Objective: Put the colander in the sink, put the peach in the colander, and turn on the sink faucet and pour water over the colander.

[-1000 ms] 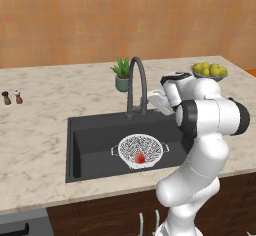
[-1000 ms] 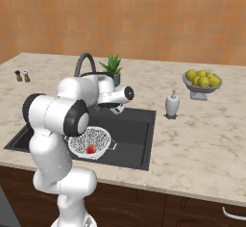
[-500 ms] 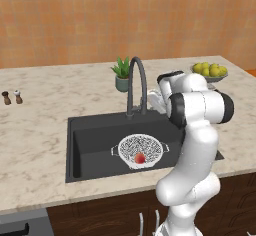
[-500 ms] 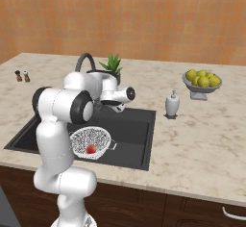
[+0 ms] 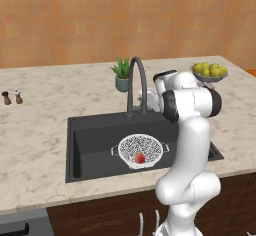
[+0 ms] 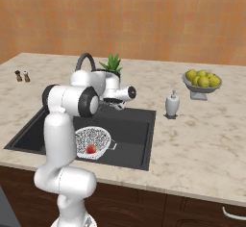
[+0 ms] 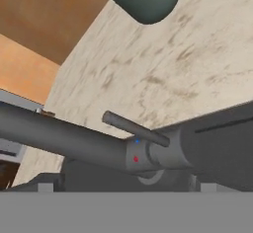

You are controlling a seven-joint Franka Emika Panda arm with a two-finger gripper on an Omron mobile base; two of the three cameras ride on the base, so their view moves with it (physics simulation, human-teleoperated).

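Marbled beige bench [image 5: 40, 130] runs under an orange wall, with the dark sink [image 5: 95, 139] cut into its middle. On the basin floor sits the colander [image 5: 139, 150], and the peach [image 5: 140, 158] lies inside it near the front rim — so, judging by how things lie, only the water is left.

The jaws [image 6: 120, 105] stand wide apart and empty, just beside the base of the sink faucet [image 5: 137, 85]. In the hand view the faucet's slim lever [image 7: 134, 129] juts out from the base close ahead, red and blue dots beneath it.

To do this step well, I would push the lever with one fingertip rather than pinch it, then check that the spout's end hangs over the colander; it may need swinging, since the bowl sits toward the front of the basin.

Room is tight behind: the potted plant [image 5: 121, 75] stands near the tap, and a soap dispenser [image 6: 172, 105] sits on the counter to the right of the sink. Open space lies over the basin — the fruit bowl [image 6: 201, 82] and the shakers [image 5: 12, 97] are well apart.
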